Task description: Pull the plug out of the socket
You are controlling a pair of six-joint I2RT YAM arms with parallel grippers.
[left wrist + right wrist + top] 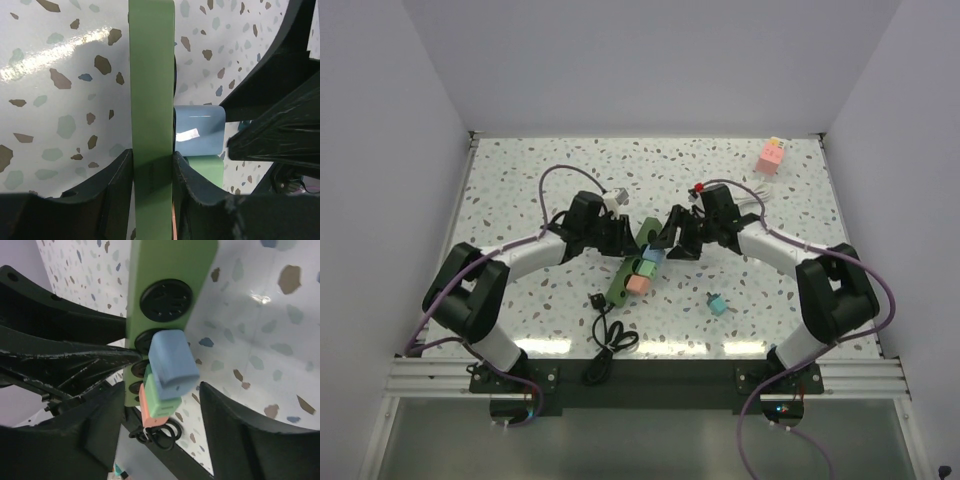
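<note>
The dark-green socket strip [621,283] is held slanted above the speckled table, with a blue plug [653,255], a green plug [647,268] and a salmon plug [639,285] in a row on it. My left gripper [628,240] is shut on the strip's broad faces. In the left wrist view the strip [150,90] runs between my left gripper's [152,160] fingers, with the blue plug [197,131] beside them. My right gripper [665,238] is open. In the right wrist view the gripper [161,389] straddles the blue plug [170,362] without touching it. The strip [170,265] has an empty outlet above the plug.
The strip's thin black cord [610,335] coils near the table's front edge. A small teal plug [717,304] lies loose to the right. A pink block [771,155] sits at the back right, and a white connector [614,198] sits on the left arm's cable.
</note>
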